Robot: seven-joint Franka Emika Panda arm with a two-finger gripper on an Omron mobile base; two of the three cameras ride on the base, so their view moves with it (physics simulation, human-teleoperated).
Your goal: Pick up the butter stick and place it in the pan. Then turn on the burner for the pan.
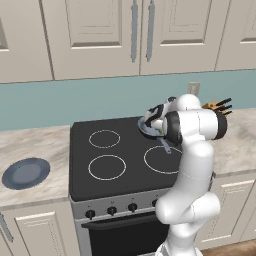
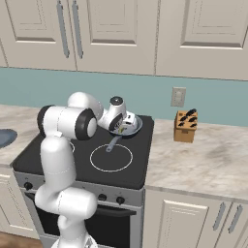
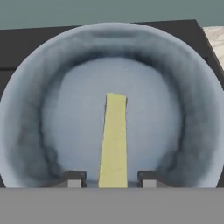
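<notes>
- Cream cabinet doors [image 1: 95,35] and a teal backsplash [image 2: 43,87] are seen behind the black glass stovetop [image 1: 82,175], which serves as the landmark below.
- In the hand view the two-finger gripper [image 3: 113,178] is held directly above the small round grey-blue metal frying pan [image 3: 65,109], its two dark fingertips [image 3: 75,178] set apart on either side of the butter's near end.
- The small pale yellow rectangular butter stick [image 3: 114,140] is seen between those tips, stretched out over the pan floor; whether the tips press on it or stand clear of it cannot be told, nor whether it rests on the pan floor.
- The pan is placed at the back right corner of the stovetop, on a zone with no ring outline, and its straight dark handle [image 2: 113,144] is pointed toward the stovetop's front.
- A large white-outlined ring [image 2: 111,158] is marked on the stovetop just in front of the pan, and two smaller white rings [image 1: 104,138] are marked on the stovetop's left half.
- A row of black knobs [image 1: 112,210] is fitted along the front panel under the stovetop.
- A flat dark-blue round plate [image 1: 26,173] is laid on the counter left of the stovetop.
- A wooden knife block [image 2: 185,126] is stood on the counter right of the stovetop.
</notes>
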